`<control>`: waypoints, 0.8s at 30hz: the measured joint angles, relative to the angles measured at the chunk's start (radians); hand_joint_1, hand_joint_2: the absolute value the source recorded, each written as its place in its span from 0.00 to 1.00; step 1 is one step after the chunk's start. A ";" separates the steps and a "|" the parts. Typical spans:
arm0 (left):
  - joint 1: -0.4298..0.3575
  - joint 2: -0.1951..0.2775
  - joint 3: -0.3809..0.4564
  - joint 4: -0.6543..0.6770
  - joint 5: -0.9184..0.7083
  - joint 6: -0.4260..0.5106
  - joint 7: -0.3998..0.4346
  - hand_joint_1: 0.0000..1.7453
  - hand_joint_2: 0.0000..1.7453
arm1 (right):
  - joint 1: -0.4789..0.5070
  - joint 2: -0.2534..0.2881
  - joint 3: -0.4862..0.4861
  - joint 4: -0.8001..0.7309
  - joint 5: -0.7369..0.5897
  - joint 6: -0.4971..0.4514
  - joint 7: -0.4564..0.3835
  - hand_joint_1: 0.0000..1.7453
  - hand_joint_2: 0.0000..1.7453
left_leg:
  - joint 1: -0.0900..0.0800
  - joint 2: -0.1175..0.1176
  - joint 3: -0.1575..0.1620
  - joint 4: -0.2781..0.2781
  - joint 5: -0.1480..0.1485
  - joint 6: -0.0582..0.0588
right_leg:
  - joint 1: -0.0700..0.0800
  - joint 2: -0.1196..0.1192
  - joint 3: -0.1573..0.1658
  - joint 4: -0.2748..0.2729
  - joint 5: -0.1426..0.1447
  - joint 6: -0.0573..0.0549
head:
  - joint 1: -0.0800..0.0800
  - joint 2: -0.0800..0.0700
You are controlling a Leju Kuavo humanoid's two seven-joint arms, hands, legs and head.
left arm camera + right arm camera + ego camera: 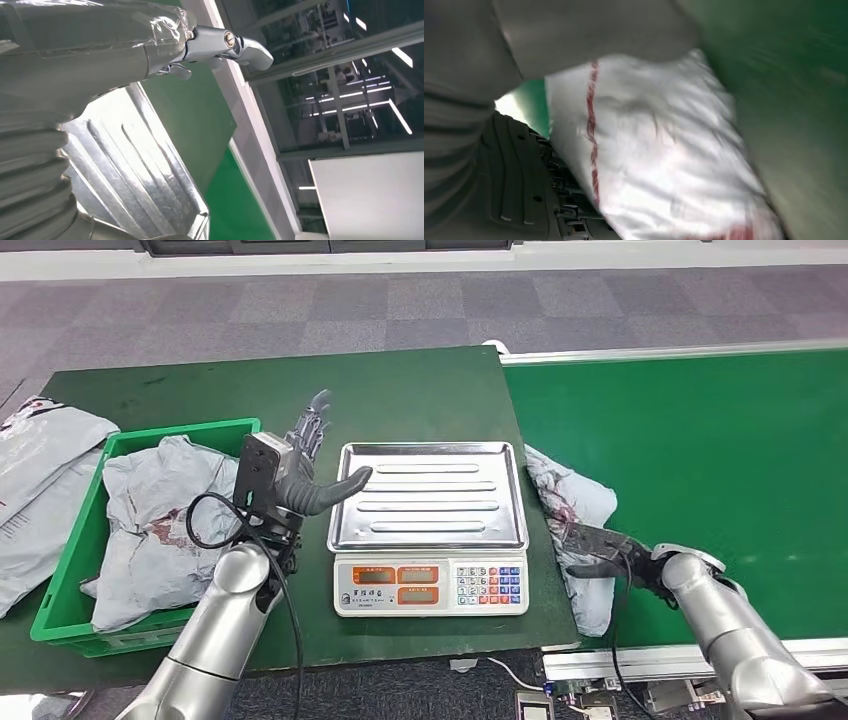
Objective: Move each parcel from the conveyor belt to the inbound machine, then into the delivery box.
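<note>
A grey parcel (570,495) with red marks lies across the seam between the green conveyor belt (700,460) and the table, just right of the weighing scale (430,585). My right hand (605,552) grips its near right edge, dark fingers above and thumb below. The right wrist view is blurred, with the parcel (649,150) close in front of the hand (469,75). My left hand (300,465) is raised and open beside the left rim of the scale's bare steel tray (430,490), thumb reaching toward it. The left wrist view has that tray (130,170) under the hand (75,60).
A green crate (60,610) at the table's left holds crumpled grey parcels (150,530). More grey bags (40,450) lie outside it at the far left. The belt stretches away to the right, bare green.
</note>
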 joint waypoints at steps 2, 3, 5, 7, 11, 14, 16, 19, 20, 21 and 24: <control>-0.003 -0.002 -0.003 0.008 0.007 0.000 0.000 0.00 1.00 | 0.015 -0.032 0.065 -0.020 -0.013 -0.036 0.024 1.00 1.00 | 0.000 0.001 0.003 0.000 -0.002 -0.001 | 0.000 0.001 0.002 0.000 -0.001 -0.001 | 0.000 0.000; 0.000 -0.002 -0.004 0.008 0.010 0.005 0.000 0.00 1.00 | 0.033 -0.043 0.091 -0.033 -0.010 -0.094 0.057 1.00 1.00 | 0.001 0.000 0.004 0.000 -0.003 -0.001 | 0.001 0.001 0.005 -0.001 -0.003 -0.001 | 0.000 0.000; 0.028 0.000 -0.003 -0.015 0.013 0.029 0.001 0.00 1.00 | 0.106 -0.036 0.112 -0.081 0.007 -0.303 0.177 1.00 1.00 | 0.004 -0.002 0.012 -0.001 -0.008 -0.003 | 0.006 -0.002 0.015 -0.002 -0.008 -0.003 | 0.000 0.000; 0.080 0.007 0.002 -0.065 0.014 0.054 0.007 0.00 1.00 | 0.218 0.003 0.104 -0.156 0.041 -0.593 0.332 1.00 1.00 | 0.009 -0.006 0.022 -0.001 -0.014 -0.006 | 0.010 -0.007 0.027 -0.004 -0.015 -0.005 | 0.000 0.000; 0.146 0.021 0.015 -0.143 0.011 0.054 0.022 0.00 1.00 | 0.364 0.070 0.081 -0.289 0.086 -0.824 0.471 1.00 1.00 | 0.010 -0.011 0.029 -0.001 -0.019 -0.008 | 0.012 -0.011 0.035 -0.004 -0.023 -0.008 | 0.000 0.000; 0.160 0.022 0.017 -0.160 0.011 0.048 0.024 0.00 1.00 | 0.399 0.083 0.058 -0.344 0.079 -0.778 0.481 1.00 1.00 | 0.011 -0.011 0.032 -0.001 -0.021 -0.010 | 0.012 -0.011 0.036 -0.004 -0.024 -0.010 | 0.000 0.000; 0.161 0.022 0.017 -0.160 0.011 0.048 0.024 0.00 1.00 | 0.402 0.084 0.055 -0.349 0.077 -0.775 0.481 1.00 1.00 | 0.011 -0.010 0.032 -0.001 -0.021 -0.010 | 0.012 -0.011 0.036 -0.004 -0.024 -0.010 | 0.000 0.000; 0.161 0.022 0.017 -0.160 0.011 0.048 0.024 0.00 1.00 | 0.403 0.084 0.055 -0.350 0.077 -0.774 0.482 1.00 1.00 | 0.011 -0.010 0.032 -0.001 -0.022 -0.010 | 0.012 -0.011 0.036 -0.004 -0.024 -0.010 | 0.000 0.000; 0.162 0.022 0.017 -0.161 0.011 0.048 0.024 0.00 1.00 | 0.405 0.085 0.053 -0.353 0.076 -0.771 0.482 1.00 1.00 | 0.012 -0.010 0.032 -0.001 -0.022 -0.010 | 0.012 -0.011 0.036 -0.004 -0.025 -0.010 | 0.000 0.000; 0.164 0.022 0.018 -0.162 0.011 0.048 0.024 0.00 1.00 | 0.412 0.089 0.046 -0.363 0.070 -0.765 0.483 1.00 1.00 | 0.012 -0.010 0.033 -0.001 -0.022 -0.011 | 0.012 -0.010 0.037 -0.004 -0.025 -0.011 | 0.000 0.000; 0.189 0.022 0.022 -0.186 0.017 0.055 0.019 0.00 1.00 | 0.460 0.137 -0.020 -0.407 0.005 -0.778 0.430 1.00 1.00 | 0.015 -0.003 0.041 -0.002 -0.028 -0.013 | 0.013 -0.003 0.042 -0.004 -0.028 -0.014 | 0.000 0.000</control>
